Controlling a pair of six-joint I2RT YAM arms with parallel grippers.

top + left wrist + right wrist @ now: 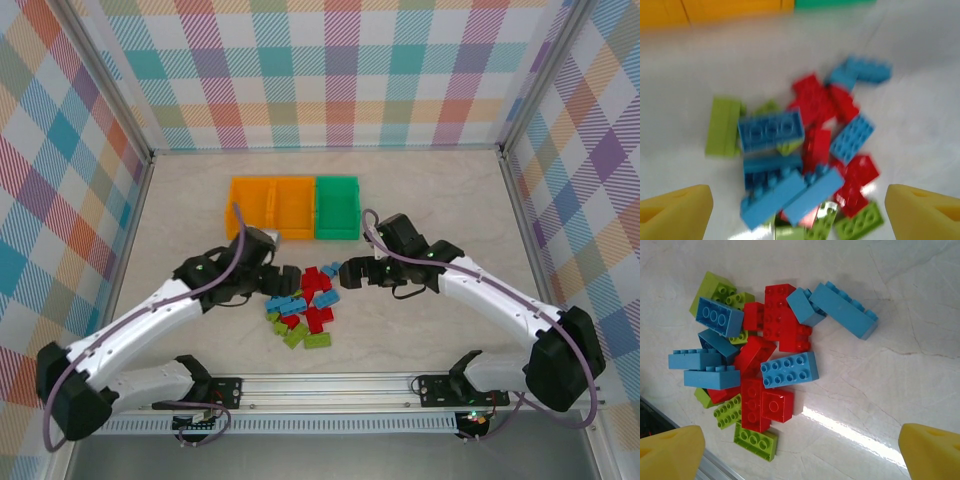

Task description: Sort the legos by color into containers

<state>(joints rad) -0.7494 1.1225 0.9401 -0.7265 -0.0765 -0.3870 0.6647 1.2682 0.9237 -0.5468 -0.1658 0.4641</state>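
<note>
- My left hand [800, 215] and right hand [800, 452] stand wide, empty, ready to pick.
- Small red, blue and lime plastic bricks [305, 303] lie heaped on the tabletop [435, 190] between them, unsorted.

The legos [303, 300] lie in one tight heap on the table [430, 190]. They are piled on each other, with hardly any gaps to reach into. The left gripper [283, 279] and right gripper [346, 272] hang close by the heap's far end, one on each side. Behind them, three bins [290, 205] stand in a touching row. All around the heap, the table is bare.
</note>
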